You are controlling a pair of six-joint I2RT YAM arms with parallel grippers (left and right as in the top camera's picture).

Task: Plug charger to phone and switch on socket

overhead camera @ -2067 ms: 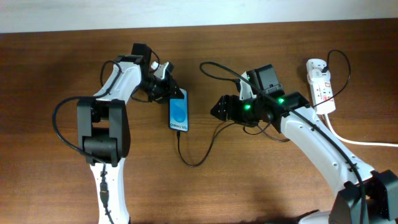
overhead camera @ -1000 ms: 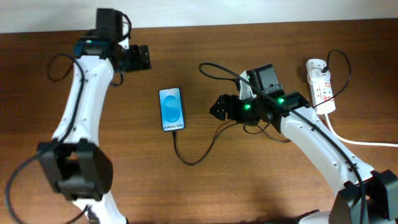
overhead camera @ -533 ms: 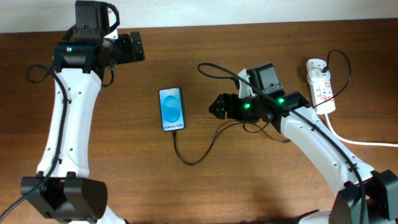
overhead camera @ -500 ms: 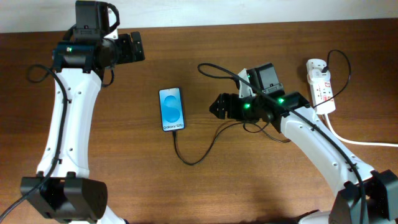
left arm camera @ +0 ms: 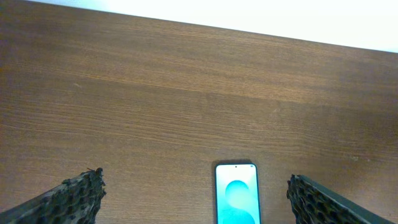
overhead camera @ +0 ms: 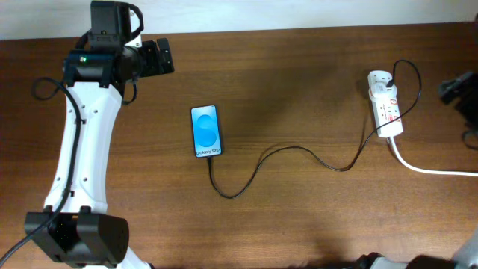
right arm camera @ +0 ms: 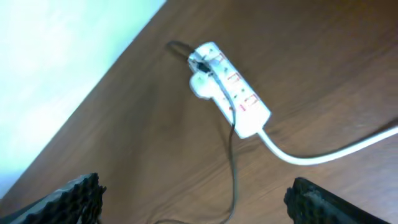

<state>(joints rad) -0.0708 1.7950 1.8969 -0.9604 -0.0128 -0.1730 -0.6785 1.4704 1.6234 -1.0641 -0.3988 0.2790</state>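
The phone lies flat at centre-left, its blue screen lit; the left wrist view has it at the bottom edge. The charger, a thin black cable, meets the phone's lower edge, loops across the wood and runs up to the socket, a white strip with red switches at the right. My left gripper hovers at the far left, open and empty, well away from the phone. My right gripper is open and empty, looking down on the socket and the charger.
A thick white cord leaves the socket's near end toward the right edge, also seen as a white cord in the right wrist view. Part of my right arm shows at the table's right edge. A pale wall runs behind the table.
My right arm has swung from the middle of the table out to the right edge, with its jaws wider apart. The cable now lies uncovered. The left arm has stayed put for the last half second.
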